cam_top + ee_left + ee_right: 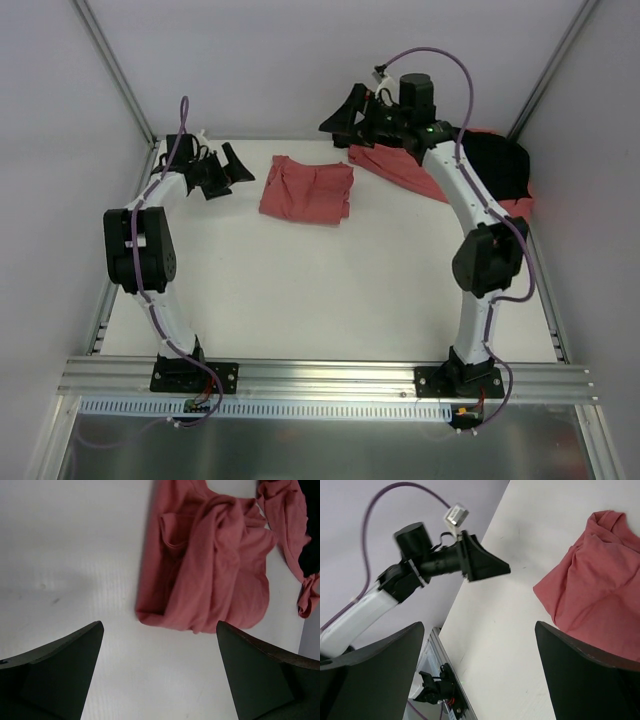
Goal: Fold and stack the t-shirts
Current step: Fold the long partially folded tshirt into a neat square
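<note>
Both the left fingers [238,166] and right fingers [345,113] gape wide, holding nothing; a crumpled t-shirt [307,190] lies on the bench [300,290] between them.

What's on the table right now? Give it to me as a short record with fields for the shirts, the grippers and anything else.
folded t-shirt: roughly folded, salmon-red, lying on the white table at its far middle, touched by neither gripper
heap of t-shirts: crumpled, same colour, far right corner, count unclear
black item: beside the heap, far right; cannot tell what it is
left gripper: open, empty, left of the folded t-shirt
right gripper: open, empty, by the heap's left end
</note>
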{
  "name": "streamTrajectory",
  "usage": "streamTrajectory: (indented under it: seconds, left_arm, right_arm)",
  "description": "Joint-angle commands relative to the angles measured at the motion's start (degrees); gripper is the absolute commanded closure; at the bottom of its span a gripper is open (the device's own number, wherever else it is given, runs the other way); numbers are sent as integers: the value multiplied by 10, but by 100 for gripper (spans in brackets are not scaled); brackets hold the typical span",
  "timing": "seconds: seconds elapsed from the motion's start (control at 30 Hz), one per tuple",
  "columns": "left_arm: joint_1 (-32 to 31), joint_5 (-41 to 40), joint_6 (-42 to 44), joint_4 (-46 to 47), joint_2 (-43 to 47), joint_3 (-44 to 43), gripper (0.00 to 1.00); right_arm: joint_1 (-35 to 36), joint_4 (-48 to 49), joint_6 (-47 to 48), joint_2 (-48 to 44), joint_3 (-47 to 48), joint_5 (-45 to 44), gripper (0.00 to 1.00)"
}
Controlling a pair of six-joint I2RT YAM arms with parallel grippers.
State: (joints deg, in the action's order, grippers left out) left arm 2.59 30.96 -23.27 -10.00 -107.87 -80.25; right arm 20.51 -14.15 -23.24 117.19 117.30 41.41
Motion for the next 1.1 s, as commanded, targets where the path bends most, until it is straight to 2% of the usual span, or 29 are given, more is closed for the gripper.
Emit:
streamTrajectory:
  seconds: [0.0,0.17,0.37,0.47,0.57,0.67,0.83,0.93,1.07]
  left_arm:
    - [30,64,-5,51,-55,-31,1]
    - [36,170,-63,83,-181,-116,1]
    - [34,202,-115,108,-254,-165,1]
    - [33,205,-115,103,-264,-169,1]
    - [29,203,-121,104,-257,-154,1]
    - [26,208,-129,108,-245,-138,1]
    - [16,210,-127,103,-224,-114,1]
    - [7,210,-128,103,-212,-99,1]
    - [-10,208,-124,83,-207,-94,1]
  right_arm:
    - [-16,-47,46,-67,-57,15,1]
    - [-27,-86,65,-129,-123,11,1]
    - [-24,-171,84,-116,-143,20,0]
    - [-16,-159,87,-103,-169,14,1]
    - [-11,-149,74,-44,-150,18,0]
    - [-7,-133,36,84,-74,31,0]
    - [3,-91,-35,230,67,46,0]
    - [6,-39,-86,274,92,48,1]
    - [8,-30,-104,299,107,34,1]
